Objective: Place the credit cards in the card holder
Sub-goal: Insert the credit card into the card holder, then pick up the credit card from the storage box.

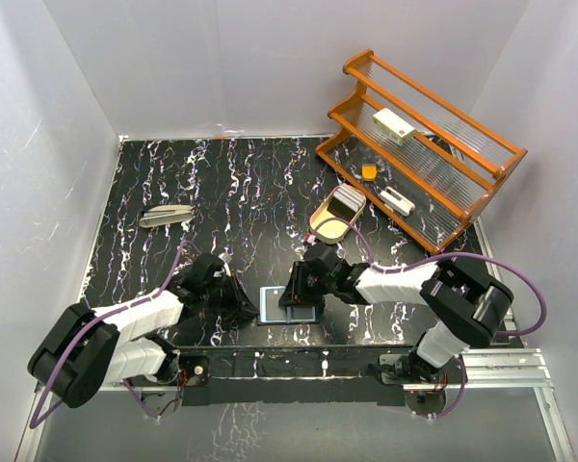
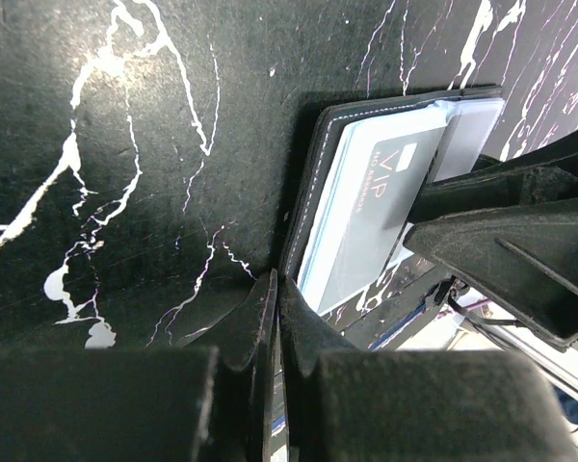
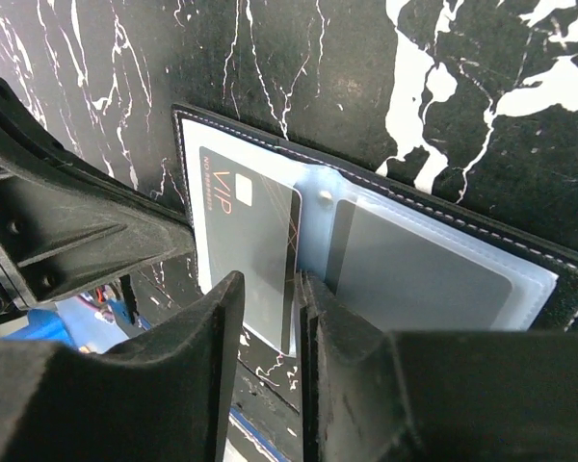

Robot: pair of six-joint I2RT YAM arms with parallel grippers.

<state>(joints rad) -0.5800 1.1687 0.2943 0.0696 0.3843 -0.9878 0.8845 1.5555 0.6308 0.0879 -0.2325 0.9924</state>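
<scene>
Starting at the near edge of the worktop (image 1: 222,192), the card holder (image 2: 308,183) lies open and flat between the two arms, with its open length running left to right. The left pincer (image 2: 276,289) sits just beside the holder's left near corner, its fingers pressed together, seemingly on the holder's thin left edge. Over the holder's middle the right pincer (image 3: 273,284) points down at the dark VIP card (image 3: 246,241). Its fingers are a narrow gap apart and straddle that card's edge. From this angle it looks like no real clamp on the card, though I can't be certain.

The VIP card lies flat on the holder's left half. A grey card (image 3: 419,274) is tucked under the clear sleeve on the right half. Both cards have their long axes parallel to the holder's fold, running near to far.

The cards should handle as thin, light, stiff and slick plastic. Lying flat, they offer nothing to pinch from above, so the best bet is a nudge on the exposed short end to slide the card into its pocket. The holder is soft and light and could skid, so it wants pinning.

Beyond the holder are a cream tray (image 1: 332,226) and, farther still, a wooden rack (image 1: 433,144).
</scene>
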